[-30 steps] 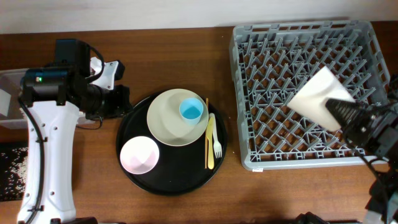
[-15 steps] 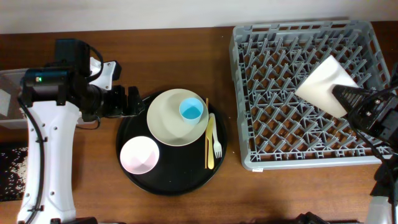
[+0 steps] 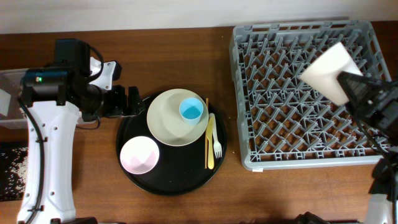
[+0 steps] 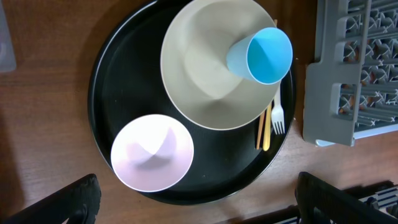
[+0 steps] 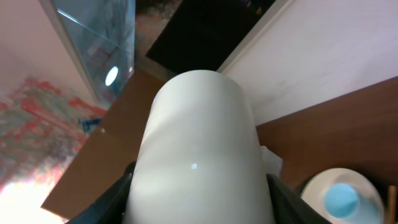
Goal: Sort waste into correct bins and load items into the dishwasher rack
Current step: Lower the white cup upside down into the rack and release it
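My right gripper (image 3: 346, 86) is shut on the small cream cup (image 3: 328, 72), which hangs tilted above the right side of the grey dishwasher rack (image 3: 280, 93). In the right wrist view the cream cup (image 5: 199, 143) fills the space between both fingers (image 5: 112, 193). At the left rim of the round black tray (image 3: 171, 180), my left gripper (image 3: 124, 102) is open and holds nothing. On the tray lie the cream plate (image 3: 168, 124) with the blue cup (image 3: 191, 111) on it, the pink bowl (image 3: 139, 155), the white fork (image 3: 217, 144) and the chopsticks (image 3: 208, 140). The left wrist view shows the plate (image 4: 199, 87), blue cup (image 4: 264, 55) and pink bowl (image 4: 152, 152).
The clear tub (image 3: 7, 102) stands at the far left edge behind the left arm. Below it, at the left edge, lies the black bin (image 3: 9, 171). The rack's corner (image 4: 336, 106) comes close to the tray's right side.
My left gripper has gone from shut to open beside the tray. The right gripper has carried the cream cup toward the back right of the rack.
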### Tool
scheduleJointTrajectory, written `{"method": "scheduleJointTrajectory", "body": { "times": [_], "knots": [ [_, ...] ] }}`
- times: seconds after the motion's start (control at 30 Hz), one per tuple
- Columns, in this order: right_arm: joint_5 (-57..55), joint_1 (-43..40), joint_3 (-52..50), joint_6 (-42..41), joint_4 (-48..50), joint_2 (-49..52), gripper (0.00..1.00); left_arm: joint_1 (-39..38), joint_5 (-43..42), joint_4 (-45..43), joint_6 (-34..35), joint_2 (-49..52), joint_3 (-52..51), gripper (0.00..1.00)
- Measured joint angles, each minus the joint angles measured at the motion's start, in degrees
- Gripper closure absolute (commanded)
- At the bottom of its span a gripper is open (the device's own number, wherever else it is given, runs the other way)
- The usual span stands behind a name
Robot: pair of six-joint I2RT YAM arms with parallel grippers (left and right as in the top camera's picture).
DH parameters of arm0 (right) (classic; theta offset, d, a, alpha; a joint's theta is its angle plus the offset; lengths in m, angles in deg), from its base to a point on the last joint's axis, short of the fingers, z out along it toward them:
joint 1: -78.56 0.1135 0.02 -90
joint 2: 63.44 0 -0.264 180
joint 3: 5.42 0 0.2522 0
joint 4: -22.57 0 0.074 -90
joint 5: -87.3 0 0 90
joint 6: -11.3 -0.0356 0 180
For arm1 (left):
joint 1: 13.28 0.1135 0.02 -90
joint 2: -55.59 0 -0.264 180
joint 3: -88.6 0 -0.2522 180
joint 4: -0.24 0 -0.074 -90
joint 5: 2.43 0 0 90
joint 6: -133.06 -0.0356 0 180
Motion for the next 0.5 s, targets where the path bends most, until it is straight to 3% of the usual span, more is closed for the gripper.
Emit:
{"method": "scheduleJointTrajectory", "body": {
  "times": [0.1,0.2,0.4,0.5],
  "knots": [
    [-7.1,6.0,0.1,7.2,-10.0,-0.8,0.66,0.0,0.2,0.0,0.0,0.0,0.0,0.01],
    [-14.9,10.9,-0.2,20.4,-21.5,-1.0,0.66,0.0,0.2,0.0,0.0,0.0,0.0,0.01],
    [-34.6,12.4,-0.3,49.3,-46.2,-1.1,0.65,0.0,0.2,-0.1,0.0,0.0,0.0,0.01],
    [-42.1,12.4,0.2,58.4,-53.9,-0.8,0.65,0.0,0.2,-0.1,0.0,0.0,0.0,0.01]
  ]
}}
